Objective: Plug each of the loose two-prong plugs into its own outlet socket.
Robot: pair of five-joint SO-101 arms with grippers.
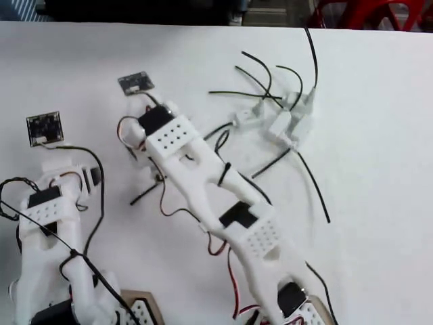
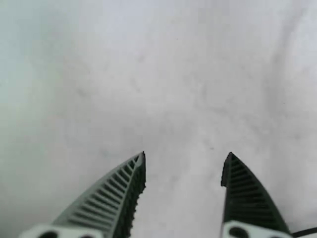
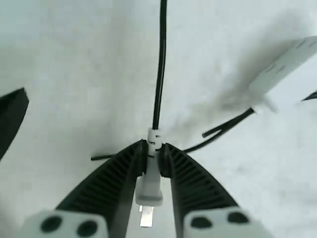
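The right gripper (image 3: 153, 147) is clamping a plug (image 3: 149, 184) by its body, likely for carrying to the socket (image 3: 287, 74) nearby, while the left gripper (image 2: 183, 158) is hanging agape, well apart from it.

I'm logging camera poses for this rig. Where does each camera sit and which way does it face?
High view: fixed above the table, looking down on left arm, right arm and the outlet cluster.
Left wrist view: on the left arm, facing the table past the open left tool.
Right wrist view: on the right arm, facing the table past the right tool, shut on a plug.
Shared: black cords and outlet cluster appear in high and right wrist views.
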